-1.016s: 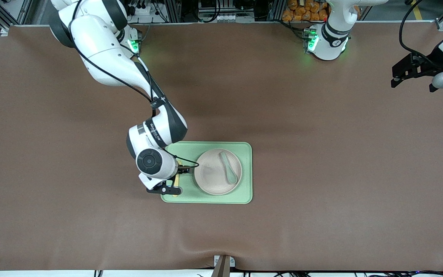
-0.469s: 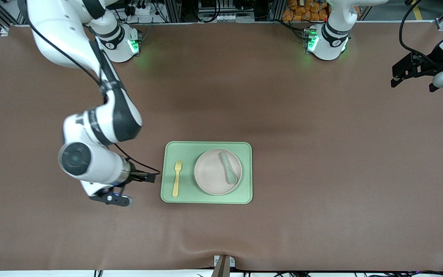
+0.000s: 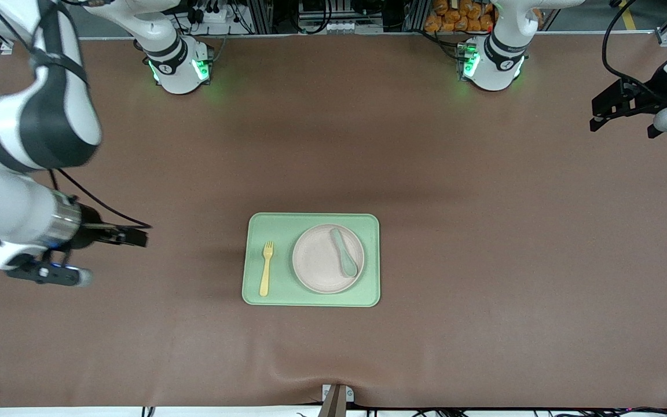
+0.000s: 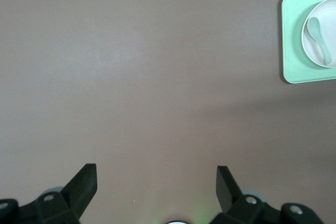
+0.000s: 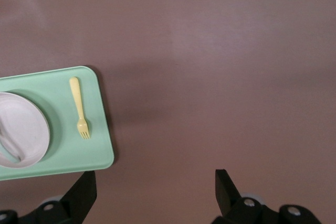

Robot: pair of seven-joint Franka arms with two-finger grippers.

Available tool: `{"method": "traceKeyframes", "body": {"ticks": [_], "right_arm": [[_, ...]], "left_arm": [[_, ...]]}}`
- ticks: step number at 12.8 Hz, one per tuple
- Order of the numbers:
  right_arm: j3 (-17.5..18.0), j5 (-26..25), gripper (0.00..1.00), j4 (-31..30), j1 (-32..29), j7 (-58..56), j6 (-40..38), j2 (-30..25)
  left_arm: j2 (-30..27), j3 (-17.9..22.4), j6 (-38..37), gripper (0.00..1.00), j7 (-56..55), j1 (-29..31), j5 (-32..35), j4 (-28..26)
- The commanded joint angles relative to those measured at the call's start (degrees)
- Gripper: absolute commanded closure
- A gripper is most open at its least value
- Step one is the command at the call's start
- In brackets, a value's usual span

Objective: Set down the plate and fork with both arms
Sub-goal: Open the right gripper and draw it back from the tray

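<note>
The off-white plate (image 3: pixel 319 266) lies on the light-green tray (image 3: pixel 310 220), with a green spoon (image 3: pixel 346 255) on it. The yellow fork (image 3: pixel 266 268) lies flat on the tray beside the plate, toward the right arm's end. My right gripper (image 3: pixel 141 237) is open and empty over bare table, well clear of the tray at the right arm's end. Its wrist view shows the open gripper (image 5: pixel 155 174), the fork (image 5: pixel 80 108), the plate (image 5: pixel 23 124) and the tray (image 5: pixel 100 129). My left gripper (image 3: pixel 597 116) waits open and empty at the left arm's end; its view (image 4: pixel 156 167) shows the tray (image 4: pixel 291 35) and plate (image 4: pixel 313 51).
The brown table mat (image 3: pixel 484 260) lies around the tray. The two arm bases (image 3: pixel 177 63) (image 3: pixel 493 58) stand at the table's edge farthest from the front camera. A small bracket (image 3: pixel 336 397) sits at the nearest edge.
My right gripper was over the fork on the tray, then drew away toward the right arm's end of the table. The fork stays lying on the tray. The left arm has not moved.
</note>
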Motion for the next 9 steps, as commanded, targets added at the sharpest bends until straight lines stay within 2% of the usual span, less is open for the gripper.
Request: {"method": "traceKeyframes", "body": {"ticks": [1,4,6,9], "right_arm": [[1.0,0.6,0.0,-11.0,-2.9,-3.2,1.9,-10.4],[0.9,0.6,0.0,-25.0,-4.1,-3.9,7.7,-23.4],[0.8,0.5,0.0,-27.4,-4.2,-5.2,6.7,-28.0],[0.7,-0.2,0.0,-27.3,-5.0,-5.5,3.5,-30.3]], "left_arm": [[-0.8,-0.3,0.4,0.0,1.0,0.8,-1.0,-0.4],[-0.8,-0.3,0.4,0.0,1.0,0.8,-1.0,-0.4],[-0.7,-0.3,0.4,0.0,1.0,0.9,-1.0,-0.3],[-0.7,-0.3,0.4,0.0,1.0,1.1,-0.9,-0.3]]}}
